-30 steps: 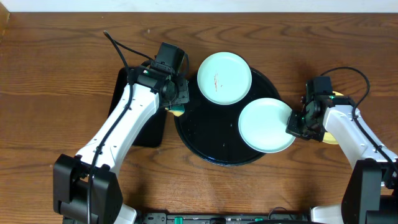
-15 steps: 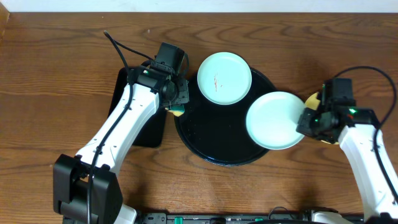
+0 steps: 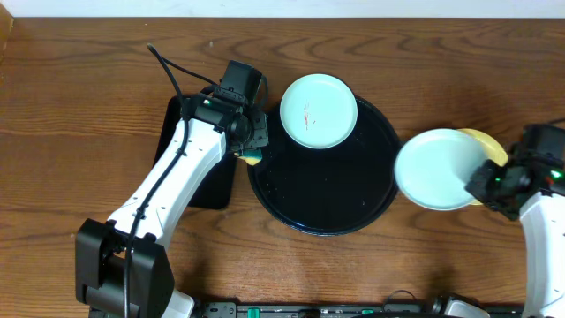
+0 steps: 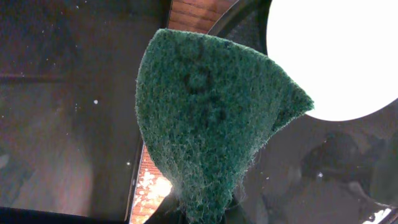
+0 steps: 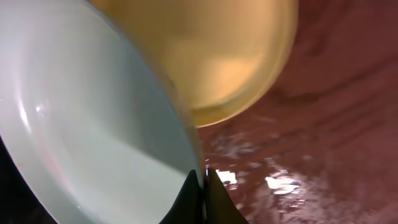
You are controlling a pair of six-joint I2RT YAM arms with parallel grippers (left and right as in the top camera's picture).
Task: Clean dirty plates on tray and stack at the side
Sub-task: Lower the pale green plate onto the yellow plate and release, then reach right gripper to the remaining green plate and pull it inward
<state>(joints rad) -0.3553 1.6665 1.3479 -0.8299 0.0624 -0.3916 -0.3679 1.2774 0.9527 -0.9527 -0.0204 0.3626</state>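
The right gripper (image 5: 202,194) has its two dark fingers (image 5: 190,200) pressed together on the thin rim of a mint-blue plate (image 5: 93,130). One tip sits on each face, with only the rim between them. In the right wrist view the plate slants up and to the left from the tips. Its edge covers part of the yellow plate (image 5: 224,56), which lies flat on the wooden table (image 5: 336,149). Whether the two plates touch cannot be told. From overhead, the mint-blue plate (image 3: 434,170) sits just past the right side of the round black tray (image 3: 322,199), with its left edge at that tray's rim. Its right edge lies over the yellow plate (image 3: 485,140), of which only a crescent shows.

The left gripper (image 3: 251,147) is closed on a green scouring pad (image 4: 211,118). The pad takes up the middle of the left wrist view and is pinched at its lower end, where the fingertips are mostly hidden beneath it. Overhead, the pad (image 3: 253,160) peeks out at the round tray's left rim, between that tray and the rectangular black tray (image 3: 221,190) beside it. Whether it touches either one cannot be told.

The second mint-blue plate (image 3: 319,110) rests on the back part of the round tray, overhanging its far rim, with a small red smear (image 3: 307,116) near its centre. It lies just beside the left gripper and well apart from the plate in the right gripper.
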